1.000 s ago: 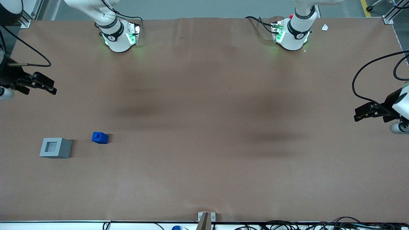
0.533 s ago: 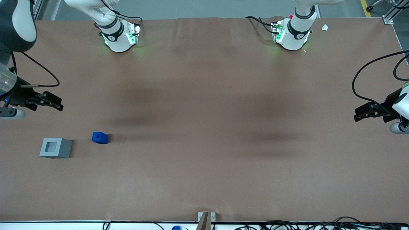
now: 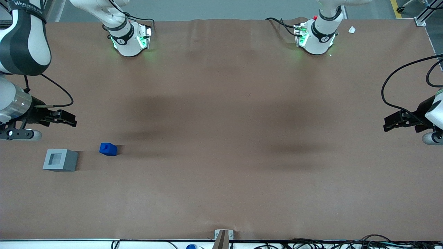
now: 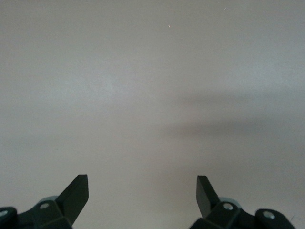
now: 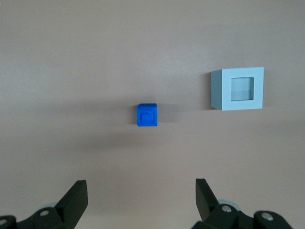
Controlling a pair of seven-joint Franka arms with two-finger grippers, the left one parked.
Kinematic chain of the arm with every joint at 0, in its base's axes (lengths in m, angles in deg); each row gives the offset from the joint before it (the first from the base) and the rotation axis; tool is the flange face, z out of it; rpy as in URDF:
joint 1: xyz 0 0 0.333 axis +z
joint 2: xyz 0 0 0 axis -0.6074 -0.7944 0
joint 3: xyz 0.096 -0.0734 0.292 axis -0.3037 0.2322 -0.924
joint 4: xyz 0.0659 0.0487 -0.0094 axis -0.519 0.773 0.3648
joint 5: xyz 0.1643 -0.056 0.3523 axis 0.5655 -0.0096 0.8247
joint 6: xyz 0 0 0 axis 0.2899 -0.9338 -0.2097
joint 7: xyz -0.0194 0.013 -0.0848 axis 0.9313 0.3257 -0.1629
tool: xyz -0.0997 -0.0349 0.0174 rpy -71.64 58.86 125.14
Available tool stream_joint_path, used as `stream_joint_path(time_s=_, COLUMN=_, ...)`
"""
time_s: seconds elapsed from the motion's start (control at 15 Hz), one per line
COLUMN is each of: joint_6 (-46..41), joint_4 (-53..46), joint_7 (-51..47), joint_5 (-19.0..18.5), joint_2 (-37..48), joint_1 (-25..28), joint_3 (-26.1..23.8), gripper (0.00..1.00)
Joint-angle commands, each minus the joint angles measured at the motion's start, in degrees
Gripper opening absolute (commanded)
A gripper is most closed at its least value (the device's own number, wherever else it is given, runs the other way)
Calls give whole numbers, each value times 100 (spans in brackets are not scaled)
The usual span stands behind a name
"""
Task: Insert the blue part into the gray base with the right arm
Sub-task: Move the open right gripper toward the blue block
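Note:
The blue part (image 3: 108, 149) (image 5: 147, 115) lies on the brown table with its raised stub facing up. The gray base (image 3: 60, 160) (image 5: 238, 88) stands beside it, a little nearer the front camera, its square recess facing up. My right gripper (image 3: 69, 120) (image 5: 141, 191) hangs open above the table at the working arm's end, farther from the front camera than both objects. Nothing is between its fingers. In the right wrist view both objects lie ahead of the fingertips (image 5: 77, 191), apart from them.
The working arm's white and dark links (image 3: 20, 41) reach over the table edge above the gripper. Both arm bases (image 3: 129, 38) (image 3: 316, 36) stand at the table's back edge. Cables (image 3: 311, 243) run along the front edge.
The right arm has swung in over the table, carrying its open gripper nearer to the front camera and closer to the blue part. The blue part and gray base have not moved.

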Motion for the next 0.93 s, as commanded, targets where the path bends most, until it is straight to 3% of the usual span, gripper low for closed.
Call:
stream_joint_path(time_s=0.0, joint_6=153, joint_4=259, joint_7=-16, joint_5=23, joint_2=36, joint_1=-90, joint_3=-34, gripper=100)
stream_joint_path(time_s=0.6, joint_6=776, joint_4=962, joint_7=10, joint_5=32, joint_2=45, joint_1=-73, joint_3=-43, gripper=100)
stream_joint_path(time_s=0.87, joint_6=1750, joint_4=1594, joint_7=27, joint_5=32, joint_2=45, joint_1=-64, joint_3=-43, gripper=100)
